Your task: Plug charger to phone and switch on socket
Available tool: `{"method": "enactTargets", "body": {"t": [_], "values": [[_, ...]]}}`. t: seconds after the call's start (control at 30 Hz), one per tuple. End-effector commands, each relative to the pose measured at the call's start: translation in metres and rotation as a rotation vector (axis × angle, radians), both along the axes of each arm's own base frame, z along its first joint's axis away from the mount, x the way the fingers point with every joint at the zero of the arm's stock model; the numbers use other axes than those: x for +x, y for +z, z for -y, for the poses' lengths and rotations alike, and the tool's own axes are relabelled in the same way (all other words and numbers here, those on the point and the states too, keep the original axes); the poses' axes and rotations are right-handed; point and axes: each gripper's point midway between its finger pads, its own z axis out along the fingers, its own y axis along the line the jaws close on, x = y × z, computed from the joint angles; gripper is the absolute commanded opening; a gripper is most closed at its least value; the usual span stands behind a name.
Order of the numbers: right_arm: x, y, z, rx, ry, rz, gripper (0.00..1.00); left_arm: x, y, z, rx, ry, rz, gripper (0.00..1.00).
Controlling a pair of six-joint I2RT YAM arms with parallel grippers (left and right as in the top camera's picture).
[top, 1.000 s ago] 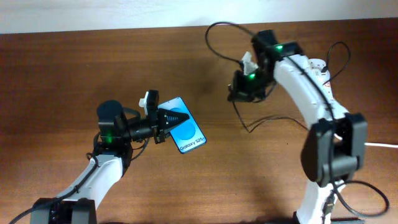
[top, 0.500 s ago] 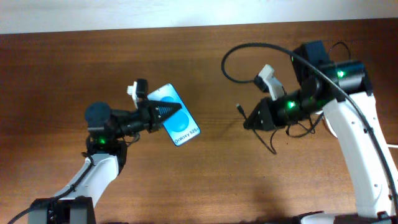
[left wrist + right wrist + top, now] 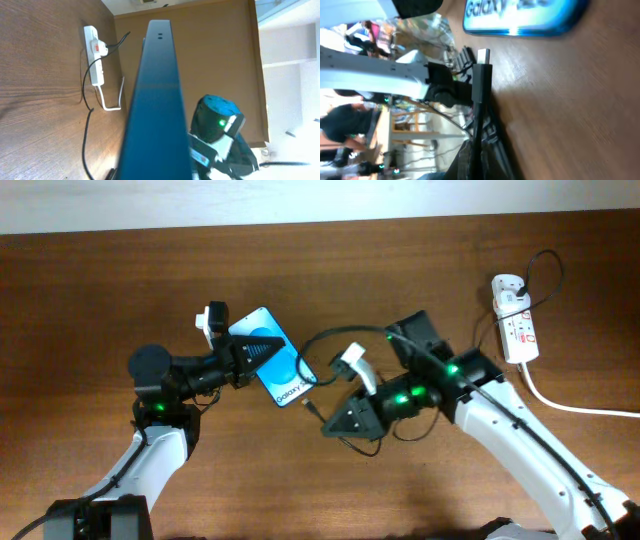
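My left gripper (image 3: 258, 350) is shut on the blue-screened phone (image 3: 275, 372) and holds it tilted over the table's left middle. The left wrist view shows the phone edge-on (image 3: 157, 100). My right gripper (image 3: 338, 423) is shut on the black charger cable. Its plug tip (image 3: 311, 408) points up-left, a short gap from the phone's lower end. In the right wrist view the plug tip (image 3: 483, 57) sticks out of the gripper (image 3: 477, 150) just below the phone (image 3: 525, 20). The white socket (image 3: 514, 330) lies at the far right, with a plug block at its top end. It also shows in the left wrist view (image 3: 95, 57).
A thick white cord (image 3: 570, 405) runs from the socket off the right edge. The black cable (image 3: 340, 335) loops from the right gripper back behind the right arm toward the socket. The wooden table (image 3: 150, 290) ends at a pale wall at the back.
My right arm has swung from the right side down and left with the cable, bringing the plug tip close to the phone and uncovering the socket. My left gripper has shifted the phone slightly up-left.
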Motion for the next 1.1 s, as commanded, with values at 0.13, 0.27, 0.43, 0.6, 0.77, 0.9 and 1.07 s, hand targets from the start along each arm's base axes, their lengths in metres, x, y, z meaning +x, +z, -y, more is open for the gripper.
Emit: {"method": "enactTargets", "body": {"t": [0.13,0.27,0.43,0.6,0.77,0.9,1.07], "values": [[0.005,-0.005,-0.011,-0.077,-0.065,0.007,0.04,0.003,0.011,-0.001,-0.003,-0.001,0.031,0.0],[0.009,-0.009,-0.009,-0.102,-0.081,0.022,0.04,0.001,0.011,0.0,-0.002,-0.011,0.031,0.0],[-0.001,-0.015,-0.003,-0.143,-0.082,-0.035,0.04,-0.001,0.011,0.001,-0.001,-0.025,0.031,0.0],[-0.001,-0.012,-0.002,-0.138,-0.084,-0.022,0.04,-0.001,0.011,0.001,-0.001,-0.026,0.031,0.0],[0.0,-0.011,-0.003,-0.133,-0.083,-0.012,0.04,-0.001,0.011,0.001,-0.001,-0.025,0.031,0.0],[0.01,-0.005,-0.008,-0.1,-0.09,0.049,0.04,-0.001,0.011,0.001,-0.017,-0.026,-0.013,0.0],[0.023,0.004,-0.015,-0.05,-0.095,0.125,0.04,-0.001,0.011,0.001,-0.018,-0.026,-0.015,0.0]]}}
